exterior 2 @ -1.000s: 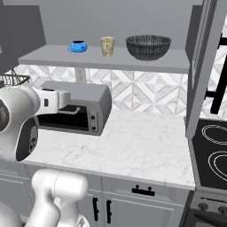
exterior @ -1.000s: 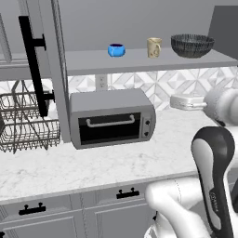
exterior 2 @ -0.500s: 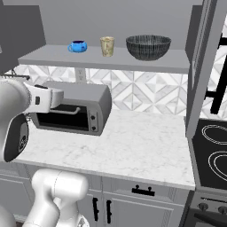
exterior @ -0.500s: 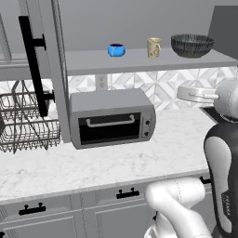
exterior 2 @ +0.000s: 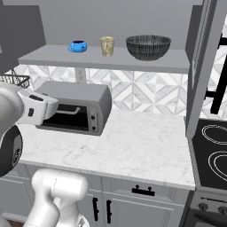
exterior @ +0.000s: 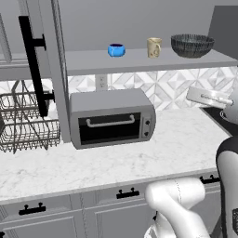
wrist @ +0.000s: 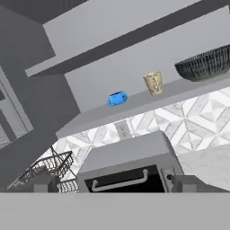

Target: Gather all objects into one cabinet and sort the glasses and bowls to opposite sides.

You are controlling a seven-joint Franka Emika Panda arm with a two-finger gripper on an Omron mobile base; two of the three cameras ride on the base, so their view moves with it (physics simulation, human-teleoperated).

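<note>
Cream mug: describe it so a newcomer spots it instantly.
Find the grey shelf above the toaster oven. Three things stand along it; the cream mug is the middle one, paler than the blue mug and dark ribbed bowl.

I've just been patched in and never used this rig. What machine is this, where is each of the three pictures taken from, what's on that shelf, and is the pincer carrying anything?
It is a white robot arm on a driving base in a rendered kitchen. Two pictures come from cameras on the base, behind the arm to its left and right. The third comes from a camera on the hand, looking along the pincer, which is open and holds nothing. On the cabinet shelf stand, from left to right, a small blue mug, a cream mug and a wide dark grey bowl. Below, on the marble counter, sits a toaster oven. A wire dish rack is at the left.
</note>
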